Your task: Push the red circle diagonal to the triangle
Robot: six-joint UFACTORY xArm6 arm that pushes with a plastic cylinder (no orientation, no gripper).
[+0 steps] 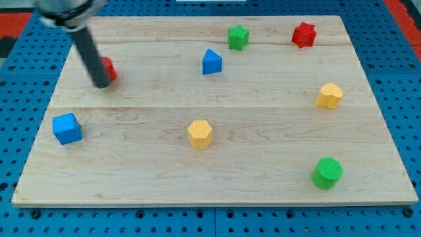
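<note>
The red circle [108,68] lies near the board's upper left, mostly hidden behind my dark rod. My tip [102,84] rests at the circle's lower left side, touching or almost touching it. The blue triangle [211,62] stands to the right of the circle, at the upper middle, well apart from it and at about the same height in the view.
A green star [238,37] and a red star [304,35] sit along the top. A yellow heart [329,95] is at the right, a yellow hexagon [200,133] at the middle, a blue cube [67,128] at the left, a green cylinder [327,172] at the lower right.
</note>
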